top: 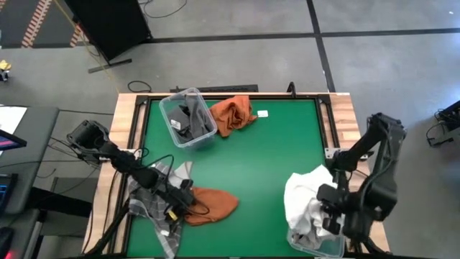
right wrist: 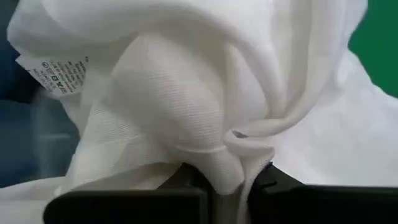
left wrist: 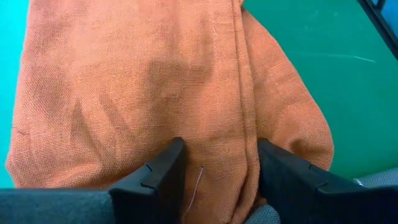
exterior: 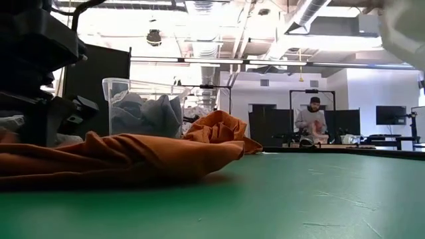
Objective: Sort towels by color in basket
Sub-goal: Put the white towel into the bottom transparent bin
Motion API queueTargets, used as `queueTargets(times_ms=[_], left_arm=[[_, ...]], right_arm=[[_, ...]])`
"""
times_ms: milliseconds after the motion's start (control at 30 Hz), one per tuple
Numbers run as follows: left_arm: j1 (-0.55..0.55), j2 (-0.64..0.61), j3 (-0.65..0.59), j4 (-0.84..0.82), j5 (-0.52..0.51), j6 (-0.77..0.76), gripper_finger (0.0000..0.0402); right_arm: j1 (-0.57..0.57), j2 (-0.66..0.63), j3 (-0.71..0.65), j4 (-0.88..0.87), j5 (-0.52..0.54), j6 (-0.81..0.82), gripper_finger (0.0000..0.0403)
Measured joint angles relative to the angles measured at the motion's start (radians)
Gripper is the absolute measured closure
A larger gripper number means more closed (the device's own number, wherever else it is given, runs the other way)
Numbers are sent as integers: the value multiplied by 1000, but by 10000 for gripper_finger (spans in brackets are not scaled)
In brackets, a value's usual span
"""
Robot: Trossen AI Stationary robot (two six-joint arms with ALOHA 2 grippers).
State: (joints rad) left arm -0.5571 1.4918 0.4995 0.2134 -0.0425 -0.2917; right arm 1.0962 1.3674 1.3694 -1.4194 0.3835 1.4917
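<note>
Step in hand, as I judge it: two towels being handled at once, neither yet binned.

Left gripper [left wrist: 217, 180] sits low at the lower left of the high view, jaws part open and straddling a fold of the near rust-orange towel [top: 208, 204], which lies flat on the green tabletop [top: 273, 151]. Fingers flank the cloth but have not pinched it. The grey plaid towel [top: 154, 188] lies under the left arm, touching the orange one.

Right gripper [right wrist: 227, 180] at lower right is clamped on a bunched ridge of the white towel [top: 305, 201], which drapes over the clear bin [top: 323, 244] at the bottom edge. No red grid lines show on it.

Upper centre: a second clear bin [top: 188, 119] holds the dark grey towel [top: 188, 115]; a second rust-orange towel [top: 233, 114] lies just beside it on the tabletop.

Next, in my view: close the left jaws on the fold, lift clear of the plaid, carry toward the other orange cloth. Right arm needs to lower the white towel fully into its bin before letting go.
</note>
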Motion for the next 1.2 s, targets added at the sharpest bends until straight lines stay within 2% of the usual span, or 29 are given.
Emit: queueTargets(times_ms=[167,533,800,967,1200], left_arm=[[17,0,0,0,1,15,219],[55,0,0,0,19,42,219],[60,0,0,0,20,45,219],[60,0,0,-1,20,48,219],[60,0,0,-4,20,49,219]], right_arm=[[-7,68,-108,85,-107,53,346],[-78,184,-370,523,-253,-15,346],[-127,215,-423,633,-288,-72,339],[-135,185,-425,642,-292,-85,295],[-146,53,-430,633,-300,-54,181]])
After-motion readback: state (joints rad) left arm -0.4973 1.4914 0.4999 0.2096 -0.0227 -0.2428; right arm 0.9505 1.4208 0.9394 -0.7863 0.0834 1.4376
